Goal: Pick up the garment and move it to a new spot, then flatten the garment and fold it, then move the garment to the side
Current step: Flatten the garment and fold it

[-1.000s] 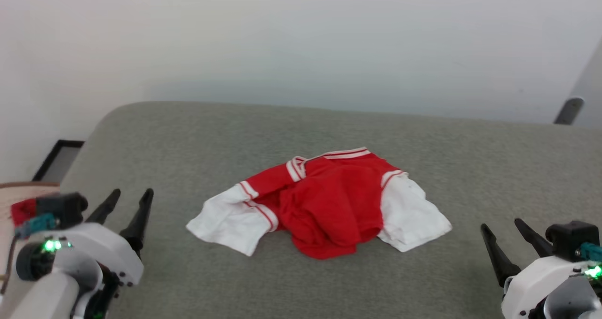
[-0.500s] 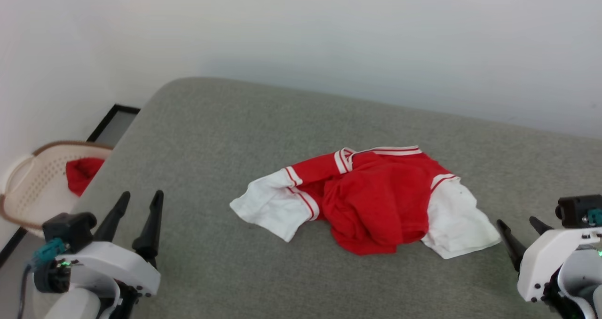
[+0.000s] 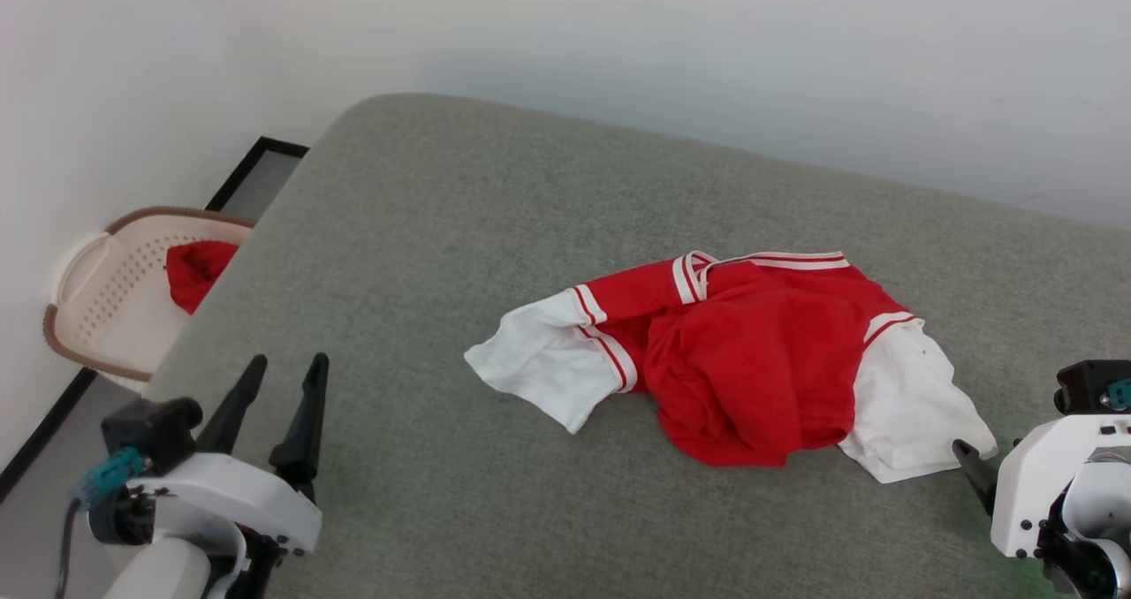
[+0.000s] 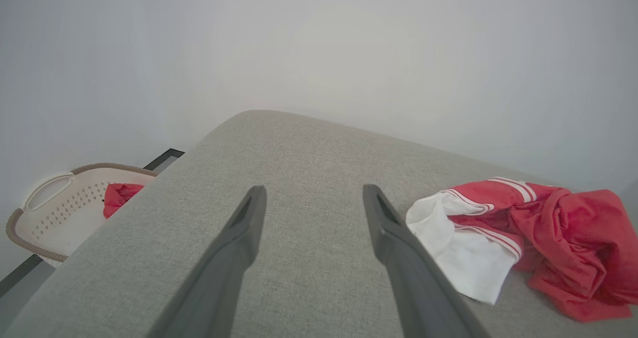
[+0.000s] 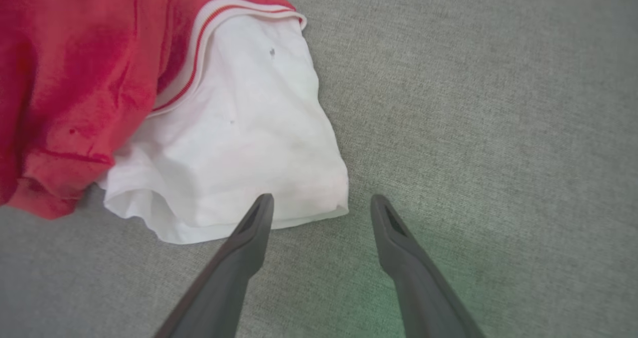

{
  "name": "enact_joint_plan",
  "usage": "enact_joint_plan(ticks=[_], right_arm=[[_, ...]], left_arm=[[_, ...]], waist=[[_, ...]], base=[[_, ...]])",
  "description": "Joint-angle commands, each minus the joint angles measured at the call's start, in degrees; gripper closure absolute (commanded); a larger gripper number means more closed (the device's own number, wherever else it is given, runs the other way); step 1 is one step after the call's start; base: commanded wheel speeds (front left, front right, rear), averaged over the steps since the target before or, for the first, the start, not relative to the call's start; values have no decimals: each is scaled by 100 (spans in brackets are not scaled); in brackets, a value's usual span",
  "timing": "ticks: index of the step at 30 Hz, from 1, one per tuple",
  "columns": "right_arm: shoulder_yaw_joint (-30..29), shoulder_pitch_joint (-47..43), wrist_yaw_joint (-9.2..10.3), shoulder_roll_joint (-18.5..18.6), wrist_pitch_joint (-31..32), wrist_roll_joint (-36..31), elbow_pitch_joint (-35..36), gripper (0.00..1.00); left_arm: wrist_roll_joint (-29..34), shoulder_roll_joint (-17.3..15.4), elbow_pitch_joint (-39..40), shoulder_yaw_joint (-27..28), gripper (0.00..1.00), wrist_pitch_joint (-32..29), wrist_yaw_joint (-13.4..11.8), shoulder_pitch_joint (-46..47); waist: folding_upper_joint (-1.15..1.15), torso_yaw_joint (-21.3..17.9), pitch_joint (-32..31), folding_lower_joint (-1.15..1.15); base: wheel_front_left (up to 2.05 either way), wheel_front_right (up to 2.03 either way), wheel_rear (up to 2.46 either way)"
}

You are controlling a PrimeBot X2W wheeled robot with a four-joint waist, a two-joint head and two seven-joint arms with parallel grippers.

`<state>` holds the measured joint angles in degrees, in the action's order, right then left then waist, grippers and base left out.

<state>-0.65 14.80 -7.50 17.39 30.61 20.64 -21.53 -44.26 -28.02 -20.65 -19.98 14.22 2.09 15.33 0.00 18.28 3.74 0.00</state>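
Observation:
The garment (image 3: 751, 360), a red T-shirt with white sleeves and striped trim, lies crumpled on the grey cushioned surface (image 3: 442, 228). My right gripper (image 3: 986, 449) is open at the lower right, its fingertips at the outer hem of the garment's right white sleeve. In the right wrist view that sleeve (image 5: 234, 128) lies just ahead of the open right gripper (image 5: 321, 198), nothing between its fingers. My left gripper (image 3: 288, 367) stands open at the lower left, well clear of the left sleeve. The left wrist view has the garment (image 4: 548, 238) to the right of the open left gripper (image 4: 314, 191).
A pale perforated basket (image 3: 106, 307) with a brown rim sits on the floor beyond the surface's left edge, holding a plain red cloth lump (image 3: 199, 268); both appear in the left wrist view, basket (image 4: 55, 213) and lump (image 4: 119, 196). A white wall stands behind.
The camera has swung left, bringing the basket into view. The right gripper has closed in on the right white sleeve's edge. Both grippers stay open.

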Motion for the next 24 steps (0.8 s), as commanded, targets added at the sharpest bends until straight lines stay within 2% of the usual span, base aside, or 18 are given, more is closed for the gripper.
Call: enact_joint_plan(ticks=[1, 15, 16, 17, 24], right_arm=[[10, 89, 2, 20, 20, 11, -72, 0], [249, 479, 2, -60, -32, 73, -940, 0], [325, 505, 2, -41, -2, 85, -1007, 33], [377, 537, 1, -28, -26, 135, -1054, 100], [663, 800, 3, 157, -72, 359, -1295, 100]], left_arm=[[47, 32, -7, -6, 0, 35, 38, 31], [57, 130, -96, 67, 0, 78, 106, 44], [58, 137, -105, 72, 0, 80, 114, 47], [62, 141, -113, 74, 0, 83, 125, 49], [71, 127, -146, 114, 0, 87, 133, 17]], waist=[[0, 24, 26, 0], [0, 66, 127, 0], [0, 72, 127, 0], [0, 76, 127, 0], [0, 40, 89, 0]], base=[[0, 0, 0], [0, 0, 0], [0, 0, 0], [0, 0, 0], [0, 0, 0]])
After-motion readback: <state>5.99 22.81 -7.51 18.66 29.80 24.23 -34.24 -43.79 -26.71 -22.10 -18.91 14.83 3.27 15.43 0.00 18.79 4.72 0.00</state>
